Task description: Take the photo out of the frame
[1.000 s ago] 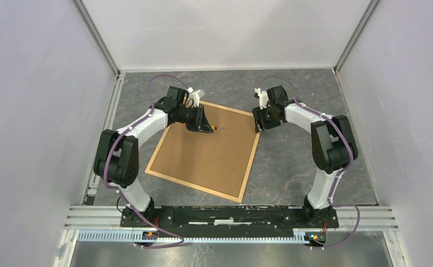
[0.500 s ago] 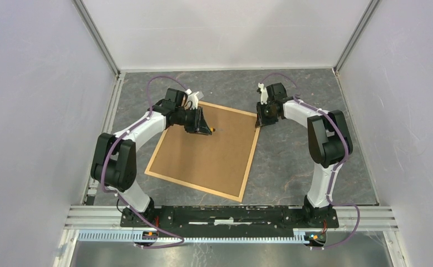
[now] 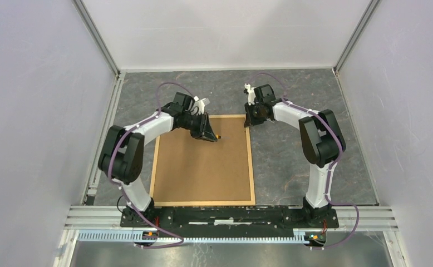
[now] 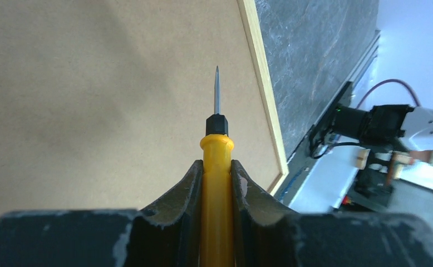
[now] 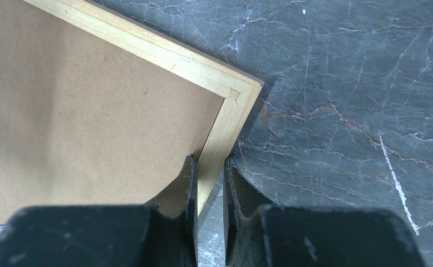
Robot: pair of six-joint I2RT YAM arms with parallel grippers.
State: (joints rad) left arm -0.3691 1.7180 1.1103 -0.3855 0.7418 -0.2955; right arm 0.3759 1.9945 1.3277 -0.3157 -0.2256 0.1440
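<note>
So far, hardly any of the job is looking done: the frame point(image 3: 202, 202) is lying back-up on the table point(image 5: 342, 111), its brown backing board point(image 4: 92, 111) is sitting in place inside the light-wood rim, and the photo is not showing anywhere, so I am judging it to be hidden underneath, on the face-down side. Opening the back, lifting the board out and drawing the photo free are all waiting to be done. Starting on my left, my left pincer point(image 4: 216, 164) is hanging over the board with its jaws drawn narrow, gripping a yellow-handled screwdriver point(image 4: 216, 149) by the handle. The thin blade is pointing straight ahead of the fingers across the fibreboard, well short of the rim beyond it. Whether the tip is touching the board I cannot tell. Over on my right, my right pincer point(image 5: 208, 167) is sitting at the frame's far corner, jaws narrow and straddling the wooden rim, with one finger point(image 5: 189, 183) on the board side, the other on the table side. As far as I can see, both are pressing against the wood and pinching it, probably to steady the frame while the screwdriver is working.
</note>
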